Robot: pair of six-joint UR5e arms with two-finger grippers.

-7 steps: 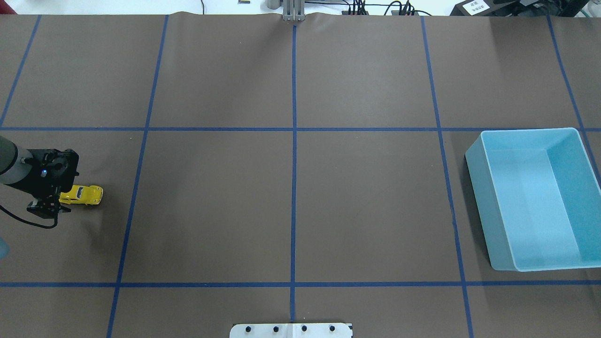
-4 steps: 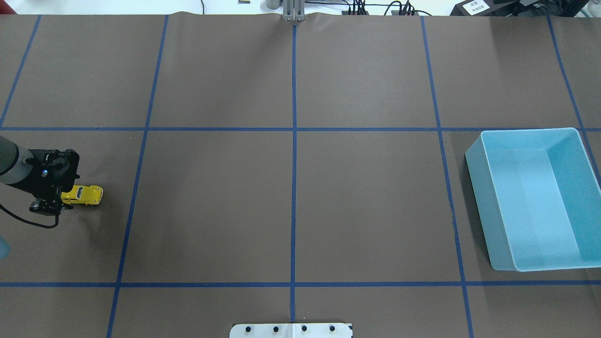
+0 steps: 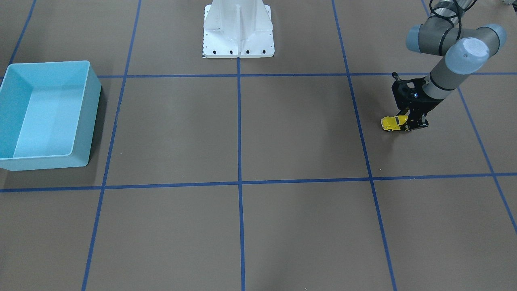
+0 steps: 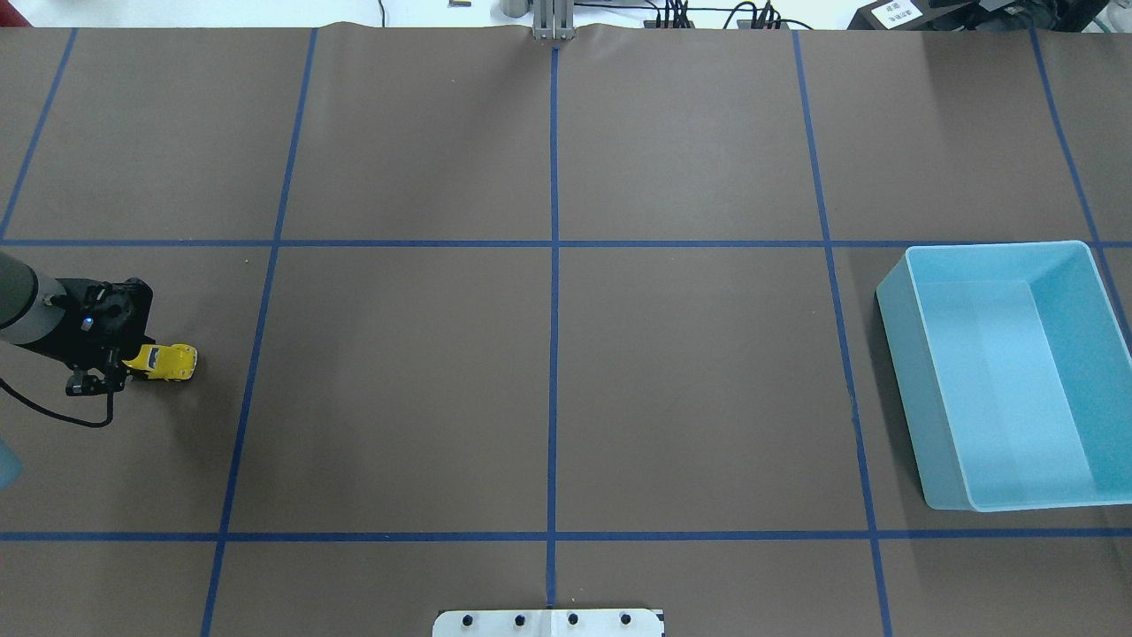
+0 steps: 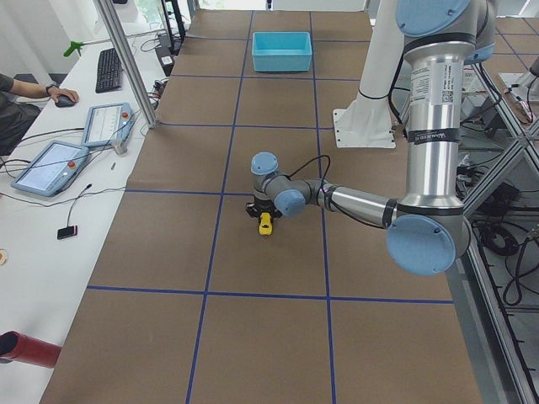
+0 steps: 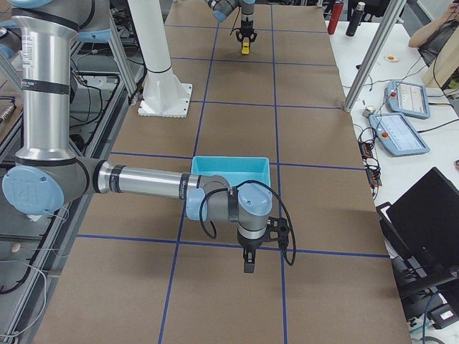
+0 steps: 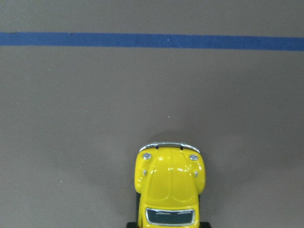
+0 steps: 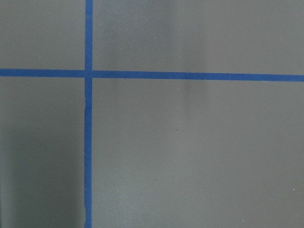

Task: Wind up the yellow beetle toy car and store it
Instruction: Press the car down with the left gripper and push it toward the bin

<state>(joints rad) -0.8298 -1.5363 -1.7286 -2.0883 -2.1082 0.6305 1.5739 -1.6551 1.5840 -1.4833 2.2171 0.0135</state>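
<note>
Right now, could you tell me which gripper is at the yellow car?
The left gripper, at the rear of the yellow beetle toy car; the right gripper hangs far off, by the light blue bin.

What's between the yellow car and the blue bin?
Nothing in the overhead view: from yellow beetle toy car to light blue bin, only bare table cover and blue tape lines.

We see a table (image 4: 398, 398) covered in brown paper, divided into large squares by blue tape lines (image 4: 554, 354). In the overhead view an open-topped light blue bin (image 4: 915, 398) stands at about 3 o'clock from the table's centre, and a tape line passes close by its 9 o'clock side. In the exterior left view a white bench (image 5: 34, 252) runs along the 9 o'clock edge. It carries a black keyboard (image 5: 109, 69) towards 11 o'clock, two teach pendants (image 5: 49, 167) and a red cylinder (image 5: 29, 349) at 7 o'clock.
</note>
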